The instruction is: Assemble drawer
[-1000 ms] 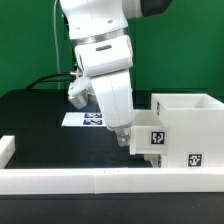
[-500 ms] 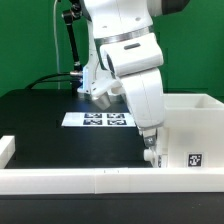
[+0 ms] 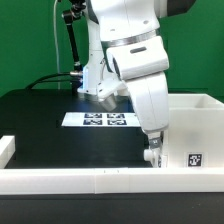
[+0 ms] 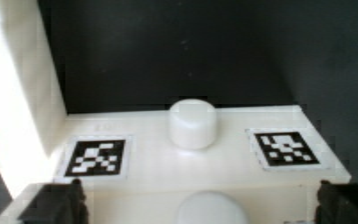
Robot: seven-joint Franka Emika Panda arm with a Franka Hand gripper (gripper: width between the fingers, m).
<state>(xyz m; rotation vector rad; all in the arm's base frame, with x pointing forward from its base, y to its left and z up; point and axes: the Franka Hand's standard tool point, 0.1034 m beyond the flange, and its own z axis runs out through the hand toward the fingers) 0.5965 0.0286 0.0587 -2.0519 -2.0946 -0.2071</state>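
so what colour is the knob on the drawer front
White, like the drawer panel around it; the knob shows best in the wrist view.

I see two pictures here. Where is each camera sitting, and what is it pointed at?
Exterior view: off the arm, low at the table's near side, facing across the black table at the white drawer box, the marker board and the rail in front; the white arm fills the middle.
Wrist view: on the wrist, looking along the gripper at a white tagged panel with a knob; only the dark fingertips show.
Shared: the drawer box, which the gripper meets at its near side.
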